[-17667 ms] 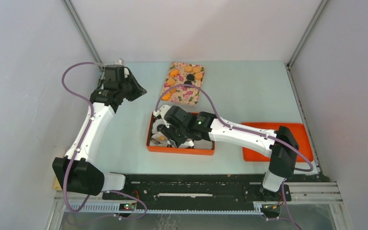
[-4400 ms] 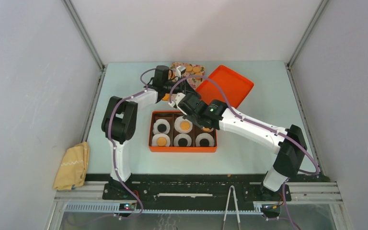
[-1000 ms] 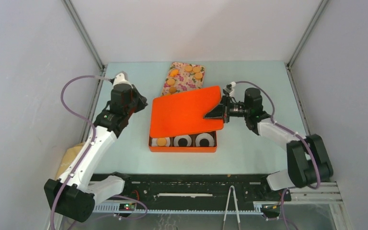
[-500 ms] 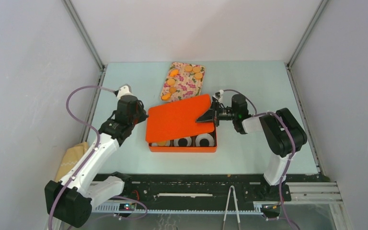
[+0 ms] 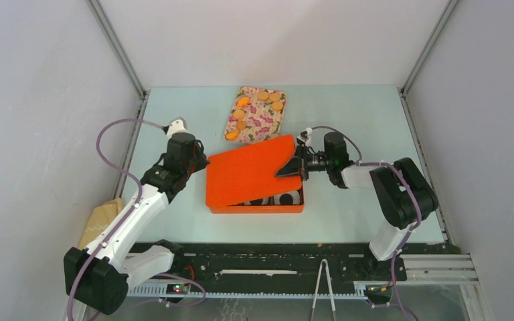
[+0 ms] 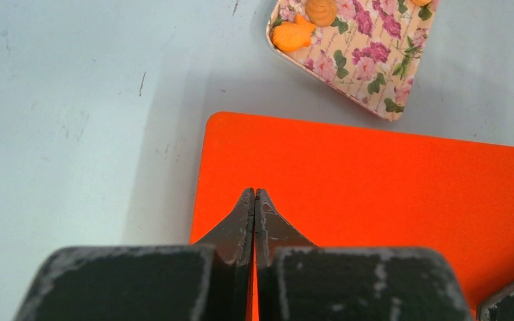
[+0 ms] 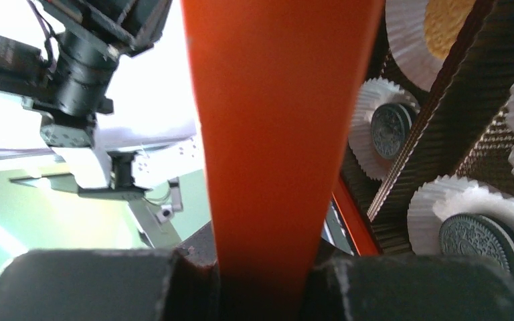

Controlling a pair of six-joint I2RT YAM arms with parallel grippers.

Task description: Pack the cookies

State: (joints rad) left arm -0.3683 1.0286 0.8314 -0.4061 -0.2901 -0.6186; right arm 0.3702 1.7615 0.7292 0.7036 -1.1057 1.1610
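Note:
The orange lid (image 5: pixel 251 171) lies tilted over the orange box (image 5: pixel 254 208), its right side raised. My right gripper (image 5: pixel 293 167) is shut on the lid's right edge; the lid (image 7: pixel 274 134) fills the right wrist view between the jaws. Under it, black cookies (image 7: pixel 465 241) and an orange-tan cookie (image 7: pixel 445 20) sit in white paper cups. My left gripper (image 5: pixel 197 160) is shut and empty, its tips (image 6: pixel 255 194) over the lid's left end (image 6: pixel 375 194). More orange cookies (image 5: pixel 241 114) lie on the floral tray (image 5: pixel 258 124), also in the left wrist view (image 6: pixel 293 37).
The floral tray (image 6: pixel 368 53) stands just behind the box. A yellow cloth (image 5: pixel 104 217) lies at the left table edge by the left arm. Metal tongs (image 5: pixel 324 287) rest on the front rail. Grey walls enclose the table.
The lid has come down lower over the box, now hiding most of the front row of cups. My left gripper has shifted slightly toward the lid's left end.

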